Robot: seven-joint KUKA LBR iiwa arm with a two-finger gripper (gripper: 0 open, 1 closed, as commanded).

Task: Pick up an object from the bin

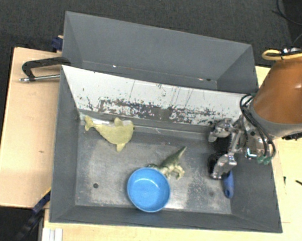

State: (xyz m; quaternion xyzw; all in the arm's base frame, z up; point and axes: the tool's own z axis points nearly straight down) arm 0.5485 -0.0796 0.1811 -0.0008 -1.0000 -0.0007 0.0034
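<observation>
Silver-metal pincer (219,171) sits low at the rt end of the bin (71,151), down near the floor, close to the rt wall. Can't tell if it's open or closed: the tips are too cluttered to read from this angle. No obj. visibly in its grip.

Nearest thing: small blue oblong piece (228,185), lying against the rt wall, just beside the pincer on its wall side. Touching or not, can't say. Being closest, it's prob. the likeliest candidate, but that's a guess.

Further out, approx. mid-floor: green toy dinosaur (172,164), its lower end touching the rim of the blue bowl (148,190), which stands upright near the front wall. Farthest off, near the back-left corner, a pale yellow fish-shaped toy (114,131), well apart from the rest.

Progress, as I judge it: early/mid. Arm is down in the bin, so the approach looks done, but nothing's raised; every obj. rests on the floor. Left to do: get a firm hold on one thing, lift it clear of the walls.
</observation>
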